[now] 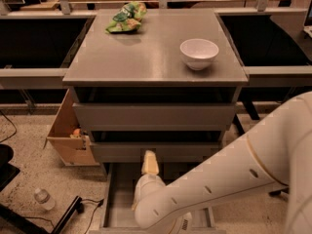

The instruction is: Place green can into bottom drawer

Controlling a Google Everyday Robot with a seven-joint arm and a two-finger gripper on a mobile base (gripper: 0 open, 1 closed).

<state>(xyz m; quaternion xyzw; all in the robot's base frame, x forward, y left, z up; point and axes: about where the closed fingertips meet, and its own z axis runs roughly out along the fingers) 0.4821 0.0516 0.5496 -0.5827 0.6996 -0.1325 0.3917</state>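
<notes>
The bottom drawer point(118, 206) is pulled out under the grey cabinet; its grey floor and thin left wall show. My cream arm reaches down into it from the right. The gripper point(149, 163) is over the back of the drawer, just below the middle drawer's front. The green can does not show; my wrist and arm cover the middle and right of the drawer.
A white bowl point(199, 52) and a green and yellow snack bag point(125, 18) sit on the cabinet top point(146, 57). A cardboard box point(68, 135) stands left of the cabinet. A water bottle point(44, 199) and a cable lie on the floor at the left.
</notes>
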